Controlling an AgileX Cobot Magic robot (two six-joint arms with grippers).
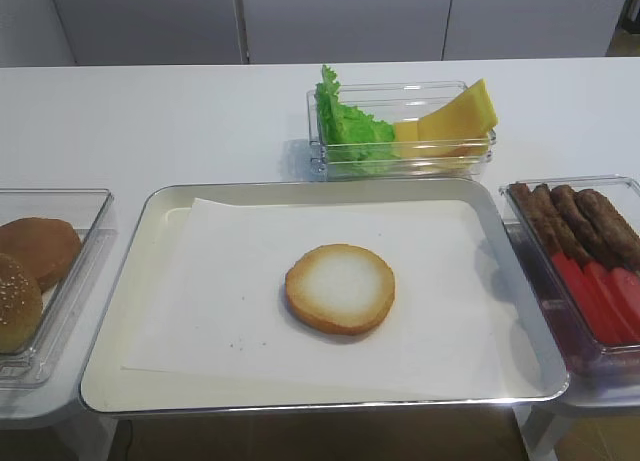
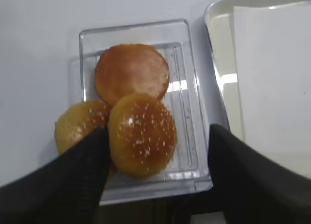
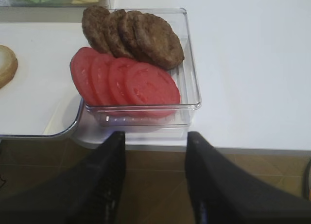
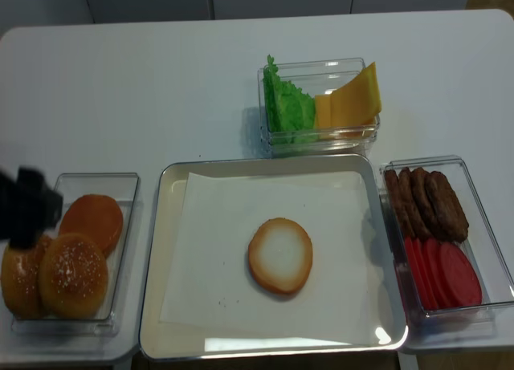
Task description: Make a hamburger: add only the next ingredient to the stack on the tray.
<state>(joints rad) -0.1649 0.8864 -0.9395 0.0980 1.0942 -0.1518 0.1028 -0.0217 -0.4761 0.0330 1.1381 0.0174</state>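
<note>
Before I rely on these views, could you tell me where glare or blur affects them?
In the left wrist view, a bright glare patch sits on the tray rim and the near gripper fingers are soft and dark; in the realsense high view, glare marks the tray's front right corner and the left arm is blurred; the right wrist view is mildly soft throughout.

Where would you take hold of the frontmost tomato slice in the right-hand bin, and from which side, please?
Probably pinch across its exposed rim, coming down from above. The frontmost tomato slice lies on top of the overlapping row, its whole face uncovered. The patties crowd its far edge and the bin walls stand close around it, so a sideways approach looks blocked.
</note>
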